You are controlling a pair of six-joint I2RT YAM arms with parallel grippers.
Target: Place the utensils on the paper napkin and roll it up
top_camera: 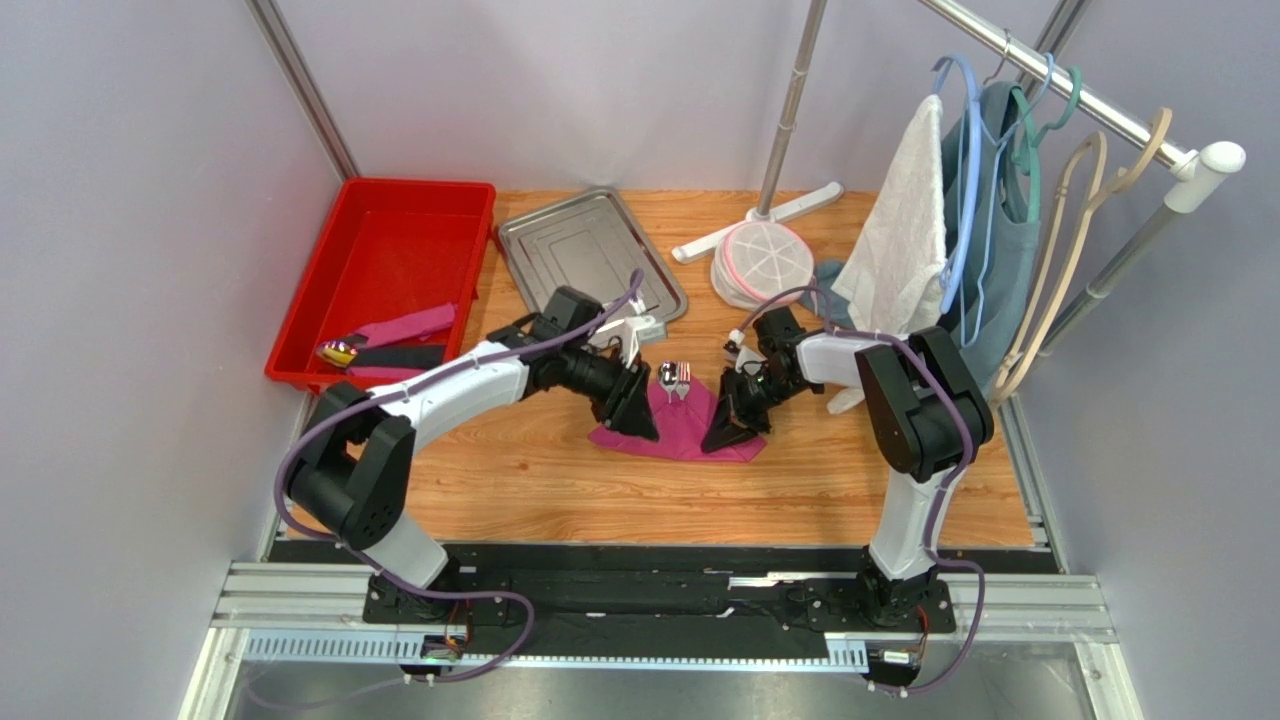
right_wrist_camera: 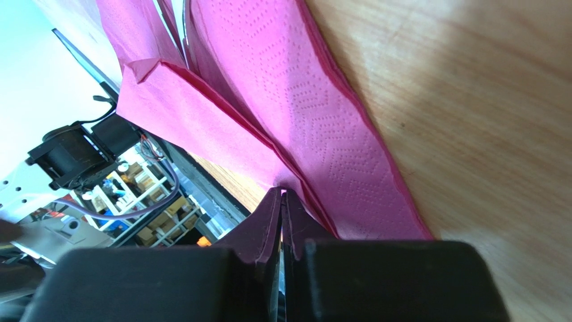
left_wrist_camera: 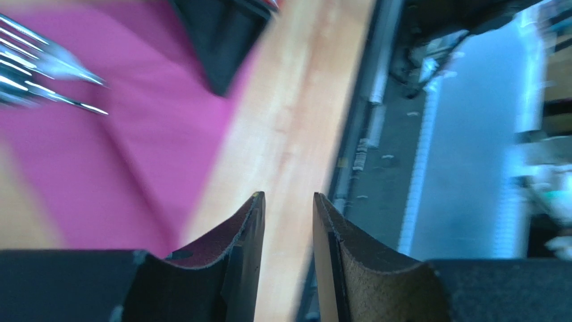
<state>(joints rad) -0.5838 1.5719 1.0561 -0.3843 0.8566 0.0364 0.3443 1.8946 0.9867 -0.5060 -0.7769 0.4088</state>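
The paper napkin (right_wrist_camera: pixel 322 100) lies rumpled on the wooden table (top_camera: pixel 571 480) between my two grippers, with the utensils (left_wrist_camera: pixel 40 74) on it toward its far edge. It is thin, soft embossed paper that I judge will tear easily and slide over smooth steel, so a folded edge is the place to pinch. My right gripper (right_wrist_camera: pixel 282 201) is closed on such a fold. My left gripper (left_wrist_camera: pixel 289 201) stands partly open and empty, in the air above the napkin's left part.
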